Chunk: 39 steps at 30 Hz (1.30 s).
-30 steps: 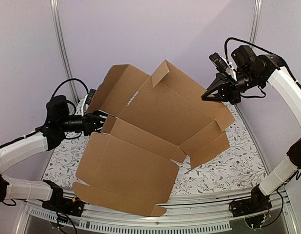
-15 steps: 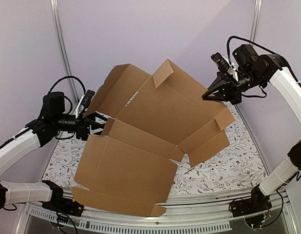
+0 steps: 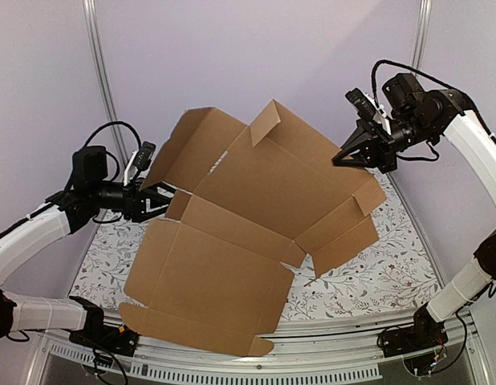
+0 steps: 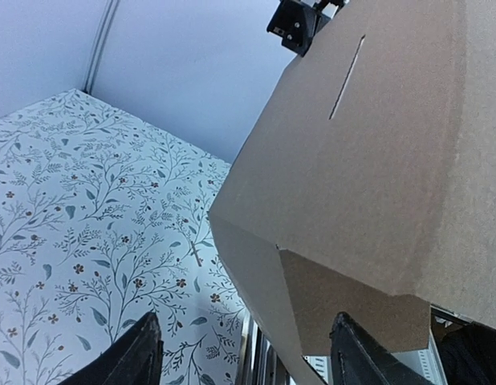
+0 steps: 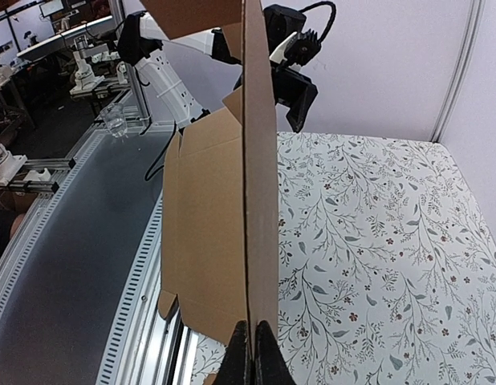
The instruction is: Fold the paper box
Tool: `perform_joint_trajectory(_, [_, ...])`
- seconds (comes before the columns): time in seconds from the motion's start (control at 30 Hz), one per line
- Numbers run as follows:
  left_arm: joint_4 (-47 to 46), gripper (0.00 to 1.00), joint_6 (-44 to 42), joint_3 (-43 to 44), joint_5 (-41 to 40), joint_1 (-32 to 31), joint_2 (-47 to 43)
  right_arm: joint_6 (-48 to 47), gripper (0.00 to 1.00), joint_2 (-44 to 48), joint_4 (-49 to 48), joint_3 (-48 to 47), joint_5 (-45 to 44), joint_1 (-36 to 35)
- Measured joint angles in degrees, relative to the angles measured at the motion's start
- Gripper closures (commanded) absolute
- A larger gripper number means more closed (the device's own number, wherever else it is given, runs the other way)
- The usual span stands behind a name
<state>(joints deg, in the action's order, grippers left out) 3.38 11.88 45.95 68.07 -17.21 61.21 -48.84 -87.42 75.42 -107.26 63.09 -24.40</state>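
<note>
Paper box (image 3: 256, 208): unfolded, broad, hung aslant in the air over the leaf-printed bench (image 3: 376, 265), high at the far right, low at the near left, lowest panel jutting past the near edge; touching the bench or not, cannot tell. Held now from one side only. Pinched edge-on at the upper right rim by the right claw (image 3: 343, 159), shut tight on the sheet. Changed at the left over the last second: left claw (image 3: 158, 200) eased a little off the left edge and spread wide, gripping nothing, a cardboard corner just beside one finger (image 4: 356, 361) in the wrist view. Barely shifted by that, so judged stiff enough to keep its shape from a single grip. Likely meaning for the job: a fresh grip coming, perhaps on another panel; folding proper hardly begun, no wall yet standing square. Plain brown corrugated board, matte, faintly grained, scored by straight creases into big rectangles. Rounded corners on the near flap (image 3: 192, 333). Small tab (image 3: 266, 120) cocked up at the top edge; short side tabs (image 3: 344, 237) drooping at the right. Narrow straight slit (image 4: 347, 76) cut clean through one panel.
</note>
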Motion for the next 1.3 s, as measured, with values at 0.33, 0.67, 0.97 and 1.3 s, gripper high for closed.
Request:
perform_joint_trajectory(0.33, [-3.96, 0.3, 2.34, -0.96, 2.95, -1.66, -0.66, 4.72, 1.0, 0.02, -0.35, 1.62, -1.6, -0.26])
perform_joint_trajectory(0.67, [3.82, 0.23, -4.0, -1.33, -4.11, -1.07, -5.55, 6.12, 1.0, 0.04, -0.72, 1.62, -1.64, -0.7])
perform_joint_trajectory(0.97, [7.74, 0.29, -8.39, -2.43, -12.24, 2.05, -11.58, 4.87, 1.0, 0.9, -0.31, 1.9, -1.53, -0.72])
perform_joint_trajectory(1.3, [1.44, 0.28, -0.59, -1.75, -8.63, 4.79, 2.51, 3.63, 1.0, 1.01, -0.11, 4.17, -1.27, -0.72])
